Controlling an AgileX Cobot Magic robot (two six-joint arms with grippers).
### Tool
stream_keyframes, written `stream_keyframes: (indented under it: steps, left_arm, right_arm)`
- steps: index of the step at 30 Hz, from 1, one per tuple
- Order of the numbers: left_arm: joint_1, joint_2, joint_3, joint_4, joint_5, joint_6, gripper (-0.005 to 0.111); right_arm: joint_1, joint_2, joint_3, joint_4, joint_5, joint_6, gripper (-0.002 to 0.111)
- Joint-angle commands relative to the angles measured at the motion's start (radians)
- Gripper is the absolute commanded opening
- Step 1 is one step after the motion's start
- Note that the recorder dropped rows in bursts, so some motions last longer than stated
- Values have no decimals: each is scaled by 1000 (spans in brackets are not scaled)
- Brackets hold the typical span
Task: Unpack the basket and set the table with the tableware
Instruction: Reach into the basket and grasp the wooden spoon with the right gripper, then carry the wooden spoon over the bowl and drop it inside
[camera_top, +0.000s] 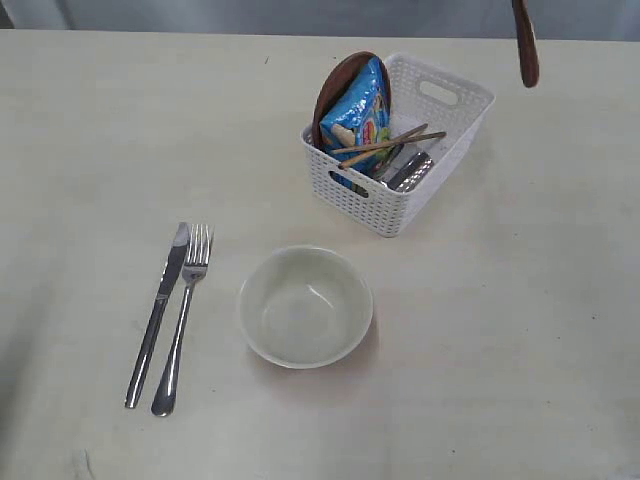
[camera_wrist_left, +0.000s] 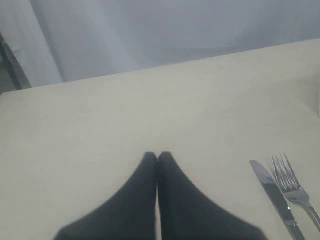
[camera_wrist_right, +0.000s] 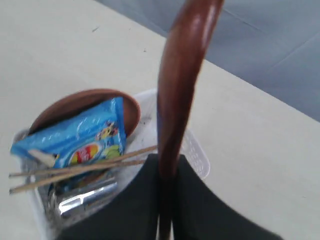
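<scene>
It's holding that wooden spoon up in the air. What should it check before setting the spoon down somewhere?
1. right hand shut on the spoon: ok.
2. Spoon lifted clear of the basket: ok.
3. Bare table beside the bowl for the spoon: ok.
4. left hand shut, empty, out of the way: ok.
5. Grip firm enough not to slip: cannot tell.
6. Basket emptied: not ok; plate, chopsticks and cup are inside.

Soft, even light; faint shadow beside the bowl (camera_top: 305, 305); spoon (camera_wrist_right: 180, 75) blurred (wrist view, too close).
</scene>
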Motion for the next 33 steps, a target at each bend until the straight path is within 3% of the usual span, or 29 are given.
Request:
stream_keyframes:
  steps: [1,8,16,25,33]
  left_arm:
    - [-2,-6,3,4,2,-6,0]
    - [-2,-6,3,4,2,-6,0]
    - [-2,-6,3,4,2,-6,0]
    - [-2,-6,3,4,2,-6,0]
    - [-2,-6,3,4,2,-6,0]
  right_arm:
    - [143,-128,154,-150,14,-4,0]
    - [421,-239,383,-353,41,-24,0]
    - [720,-174,496,-602,46,-16,0]
    - [760,56,496,-867,105,1,0]
    - [760,163,496,-888,133,5,0]
